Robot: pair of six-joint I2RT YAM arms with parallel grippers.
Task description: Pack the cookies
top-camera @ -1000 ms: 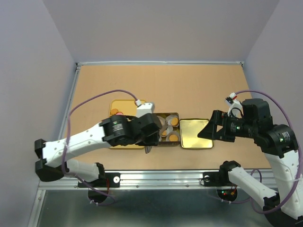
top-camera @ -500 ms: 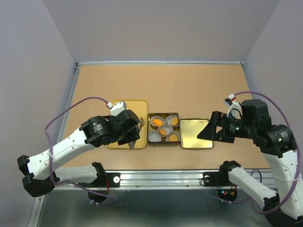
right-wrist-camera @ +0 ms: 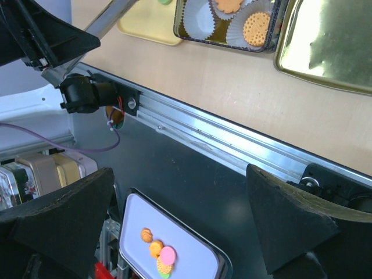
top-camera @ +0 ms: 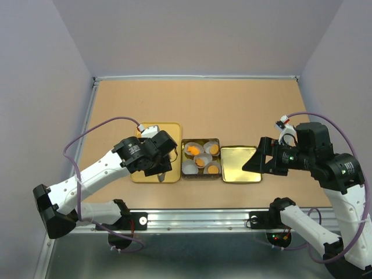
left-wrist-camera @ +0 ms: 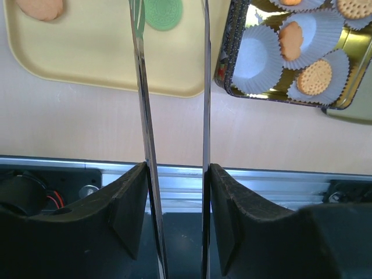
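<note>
The cookies show in several places. A green one (left-wrist-camera: pixel 163 11) and an orange one (left-wrist-camera: pixel 40 7) lie on the yellow tray (left-wrist-camera: pixel 87 52). More orange ones (left-wrist-camera: pixel 314 77) sit in white paper cups inside the open tin (top-camera: pixel 200 158). My left gripper (top-camera: pixel 160 163) hovers over the yellow tray (top-camera: pixel 168 131). In the left wrist view this gripper (left-wrist-camera: pixel 176 174) is shut on a pair of thin metal tongs (left-wrist-camera: pixel 204 87), and the green cookie lies between the blades near their far end. My right gripper (top-camera: pixel 251 161) stands open and empty beside the gold lid (top-camera: pixel 239 164).
The gold lid (right-wrist-camera: pixel 325 46) lies right of the tin (right-wrist-camera: pixel 232 23). An aluminium rail (top-camera: pixel 197 218) runs along the table's near edge. Below the table, the right wrist view shows a white tray (right-wrist-camera: pixel 192 261) with a few orange, pink and green discs.
My left arm swung left from over the tin to the yellow tray, uncovering the tin, then edged slightly right. The right arm has not moved.
</note>
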